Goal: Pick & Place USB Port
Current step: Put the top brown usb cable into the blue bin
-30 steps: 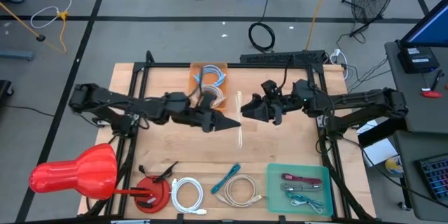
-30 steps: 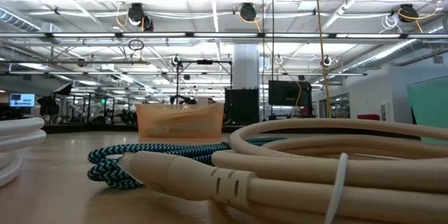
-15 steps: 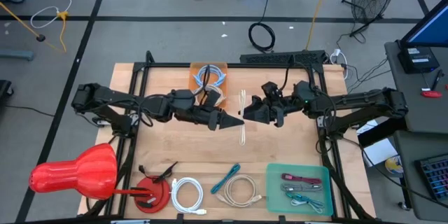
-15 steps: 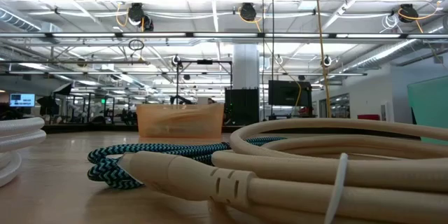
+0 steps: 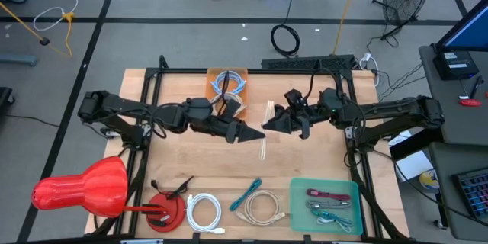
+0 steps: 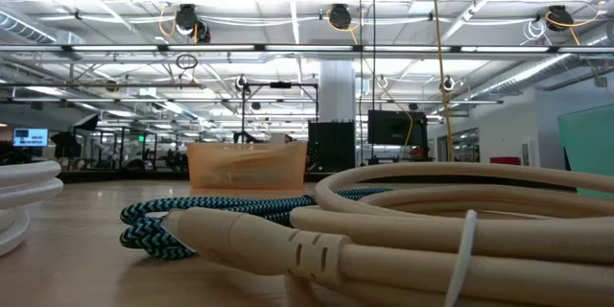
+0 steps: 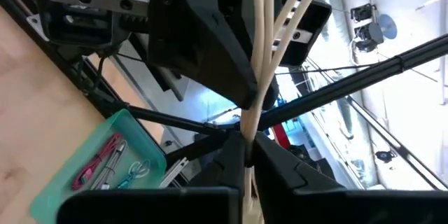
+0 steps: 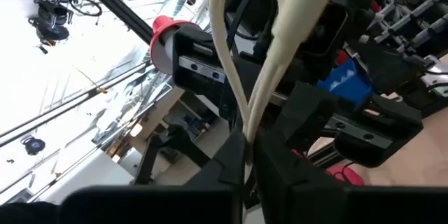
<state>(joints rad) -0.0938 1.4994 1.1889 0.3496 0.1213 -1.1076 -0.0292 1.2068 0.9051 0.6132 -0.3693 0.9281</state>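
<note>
Both grippers pinch one cream USB cable (image 5: 264,126) mid-table, left gripper (image 5: 255,133) at nine o'clock, right gripper (image 5: 273,121) at three; tugging apart risks a slip.

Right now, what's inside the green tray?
The green tray holds a red cable and a teal cable. Whatever lies beneath them stays covered.
</note>
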